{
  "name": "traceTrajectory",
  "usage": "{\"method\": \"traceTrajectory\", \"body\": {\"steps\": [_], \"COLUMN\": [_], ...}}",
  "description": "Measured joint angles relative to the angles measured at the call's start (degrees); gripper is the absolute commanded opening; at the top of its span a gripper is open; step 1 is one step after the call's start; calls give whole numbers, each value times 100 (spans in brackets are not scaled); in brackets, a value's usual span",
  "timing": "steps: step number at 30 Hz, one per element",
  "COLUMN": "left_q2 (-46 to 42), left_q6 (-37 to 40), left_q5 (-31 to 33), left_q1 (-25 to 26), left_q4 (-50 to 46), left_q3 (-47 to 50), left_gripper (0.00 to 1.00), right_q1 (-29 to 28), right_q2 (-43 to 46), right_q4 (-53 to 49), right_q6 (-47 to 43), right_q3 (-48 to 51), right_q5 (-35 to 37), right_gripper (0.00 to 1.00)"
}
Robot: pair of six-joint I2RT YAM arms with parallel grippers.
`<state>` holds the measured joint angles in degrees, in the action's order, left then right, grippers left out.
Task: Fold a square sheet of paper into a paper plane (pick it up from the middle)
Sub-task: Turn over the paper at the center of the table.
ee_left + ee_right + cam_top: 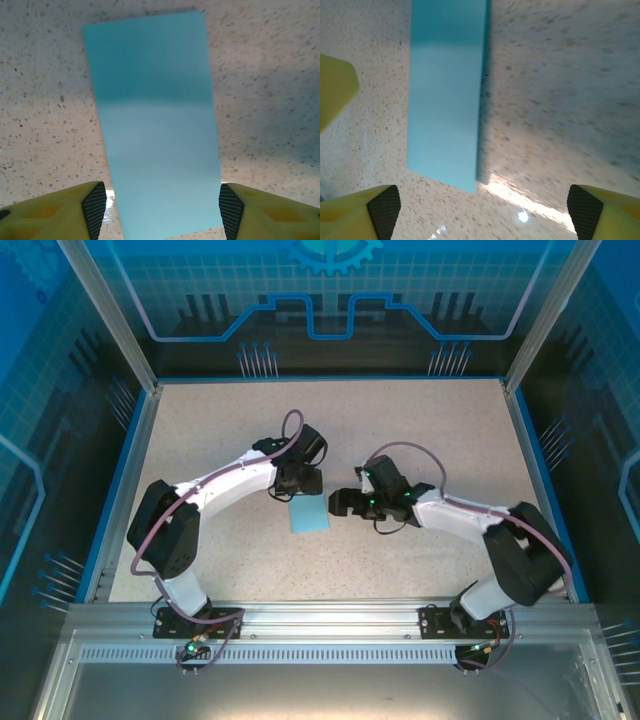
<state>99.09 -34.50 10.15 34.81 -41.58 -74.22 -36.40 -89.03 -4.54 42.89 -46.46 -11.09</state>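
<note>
Currently the left end effector (pixel 162 210) stands with its jaws apart, and nothing is clamped. Its two black pads (pixel 95 210) sit on either side of the near end of the sheet of paper (pixel 155 125). Left pad: a thin strip of counter (pixel 420 430) shows between it and the paper edge. Right pad: just beside the paper edge; I cannot tell whether they touch.

Paper: light blue, plain, lying flat on the speckled counter. In the left wrist view it reads as an oblong running away from the fingers, with its far half in shadow.

Right end effector (pixel 483 210): jaws wide and nothing gripped. The bare counter lies between its pads, with a bright glare spot. In the right wrist view the paper lies ahead and toward the left finger, its near corner reaching in between the two fingers. A dark shadow line runs along the paper's right long edge.

From the top view:
- The paper sits near the middle of the counter.
- The left end effector is at the paper's far edge.
- The right end effector is just beside the paper's right edge.
- The left arm (pixel 220 485) curves in from the near left.
- The right arm (pixel 470 510) reaches in from the near right.
</note>
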Motion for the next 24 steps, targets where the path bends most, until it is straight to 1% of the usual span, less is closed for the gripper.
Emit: {"method": "traceTrajectory", "body": {"steps": [6,11,16,19,24], "left_q2": [-293,-317,-317,-321,-321], "left_q6": [-26,-181,-306,-310,-313], "left_q5": [-629,-1102,-1342,-1423,-1517], "left_q1": [-603,-988,-1099,-1165,-1255], "left_q4": [529,962,1250,1399,1510], "left_q3": [874,1285,1375,1438,1561], "left_gripper": [60,55,54,54,53], "right_q1": [-302,-334,-374,-402,-413], "right_q2": [-793,-1182,-1311,-1331,-1331], "right_q4": [118,122,94,48,11], "right_q6": [385,728,914,988,1040], "right_q3": [-557,-737,-758,-844,-879], "right_q5": [-160,-297,-479,-739,-1051], "right_gripper": [79,74,73,73,68]}}
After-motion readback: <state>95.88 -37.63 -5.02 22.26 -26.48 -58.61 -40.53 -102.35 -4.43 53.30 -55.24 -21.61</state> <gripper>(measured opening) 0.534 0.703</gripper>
